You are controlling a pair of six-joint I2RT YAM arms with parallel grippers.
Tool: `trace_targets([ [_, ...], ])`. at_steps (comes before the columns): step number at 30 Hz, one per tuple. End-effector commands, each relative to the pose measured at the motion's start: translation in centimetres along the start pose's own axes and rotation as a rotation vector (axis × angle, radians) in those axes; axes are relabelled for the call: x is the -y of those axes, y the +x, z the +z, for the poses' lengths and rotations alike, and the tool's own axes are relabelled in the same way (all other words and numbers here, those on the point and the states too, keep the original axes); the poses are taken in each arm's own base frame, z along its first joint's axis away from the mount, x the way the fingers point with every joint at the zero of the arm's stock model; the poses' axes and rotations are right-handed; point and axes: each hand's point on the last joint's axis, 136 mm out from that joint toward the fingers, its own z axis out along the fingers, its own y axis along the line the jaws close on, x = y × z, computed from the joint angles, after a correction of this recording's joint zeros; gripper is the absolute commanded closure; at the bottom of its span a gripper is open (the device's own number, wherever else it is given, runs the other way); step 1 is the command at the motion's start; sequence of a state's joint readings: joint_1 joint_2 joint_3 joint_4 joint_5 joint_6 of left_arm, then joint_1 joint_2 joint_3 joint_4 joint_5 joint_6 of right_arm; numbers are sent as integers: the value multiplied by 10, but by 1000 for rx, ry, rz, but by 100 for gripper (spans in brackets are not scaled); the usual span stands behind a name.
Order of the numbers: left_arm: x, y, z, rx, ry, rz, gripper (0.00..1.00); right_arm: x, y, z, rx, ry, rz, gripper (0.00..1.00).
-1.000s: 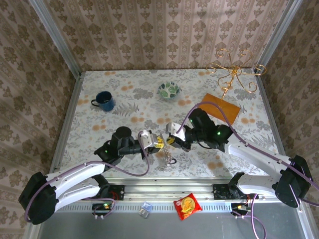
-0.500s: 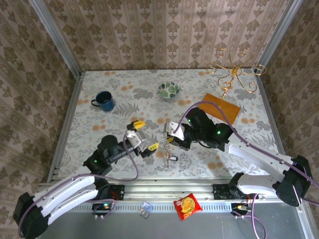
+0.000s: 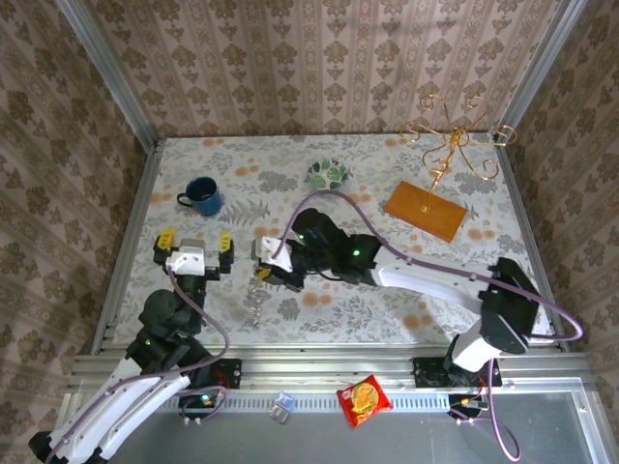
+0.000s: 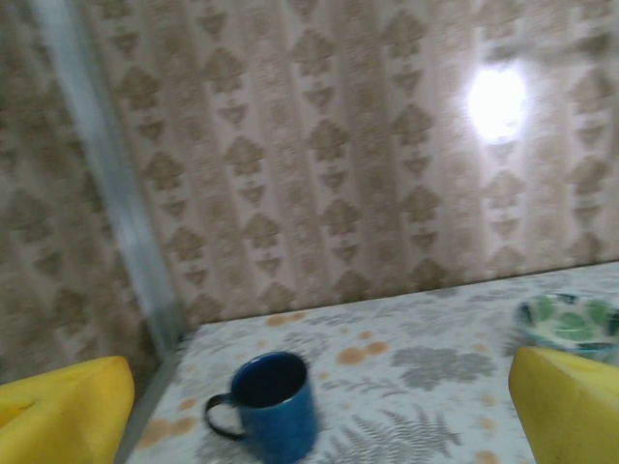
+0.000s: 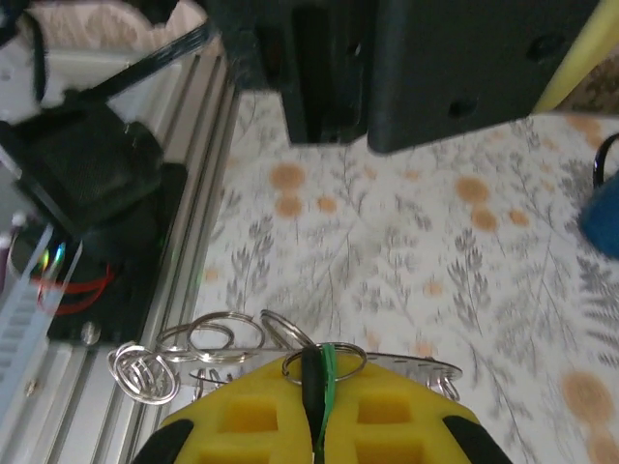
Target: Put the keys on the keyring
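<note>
From above, the left gripper (image 3: 195,240) stands just below the dark blue enamel mug (image 3: 201,195), nearer the arm bases, its yellow-tipped fingers spread wide with nothing between them. The right gripper (image 3: 263,269) is to the right of the mug and lower, apart from the left one, with its jaws closed. A small bunch of silver and brass-coloured metal keys (image 3: 256,302) hangs directly beneath it over the flowered tablecloth (image 3: 387,309); whether the bunch touches the cloth cannot be told. A green-patterned ceramic bowl (image 3: 329,175) sits well to the right of the mug. An orange board with a gold wire stand (image 3: 426,210) lies farther right still.

From the left wrist, the two yellow fingers (image 4: 63,411) frame the lower corners far apart. The mug (image 4: 276,406) stands upright between them, and the bowl (image 4: 571,324) is at the right edge.

From the right wrist, the yellow pads (image 5: 242,420) are pressed together on the keys' green head piece (image 5: 327,372) and a thin dark piece (image 5: 311,372) beside it; whether that piece is the keyring cannot be told. Silver rings and key blades (image 5: 222,338) fan out just past the pads. A sliver of the mug (image 5: 604,208) shows at the right edge.
</note>
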State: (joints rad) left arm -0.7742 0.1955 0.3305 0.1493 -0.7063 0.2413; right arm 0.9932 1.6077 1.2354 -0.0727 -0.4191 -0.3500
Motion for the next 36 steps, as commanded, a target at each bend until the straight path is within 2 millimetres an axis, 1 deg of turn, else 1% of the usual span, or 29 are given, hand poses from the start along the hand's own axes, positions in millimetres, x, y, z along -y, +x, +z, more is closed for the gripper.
trace_targets([
  [1, -31, 3, -4, -48, -159, 45, 0, 9, -29, 13, 122, 1, 26, 100],
  [3, -32, 8, -3, -59, -167, 52, 0, 14, -4, 20, 56, 26, 32, 100],
  [6, -30, 16, -1, -80, -172, 54, 0, 20, 38, 19, -54, 49, 70, 100],
  [9, -27, 25, 2, -102, -170, 60, 0, 24, 83, 10, -172, 75, 100, 100],
  [13, -26, 37, 7, -137, -177, 68, 0, 29, 138, -10, -338, 99, 124, 100],
  [18, -21, 51, 14, -179, -169, 61, 0, 33, 187, -36, -510, 129, 108, 100],
  [22, -16, 65, 21, -218, -157, 57, 0, 29, 222, -49, -660, 125, 55, 100],
  [25, -13, 74, 26, -246, -149, 54, 0, 28, 242, -57, -755, 122, 20, 100],
  [29, -13, 88, 31, -290, -155, 52, 0, 24, 255, -65, -836, 93, -4, 99],
  [34, -13, 102, 34, -334, -148, 50, 0, 31, 265, -76, -914, 121, -43, 90],
  [36, -13, 107, 37, -350, -145, 52, 0, 29, 274, -86, -974, 108, -45, 88],
])
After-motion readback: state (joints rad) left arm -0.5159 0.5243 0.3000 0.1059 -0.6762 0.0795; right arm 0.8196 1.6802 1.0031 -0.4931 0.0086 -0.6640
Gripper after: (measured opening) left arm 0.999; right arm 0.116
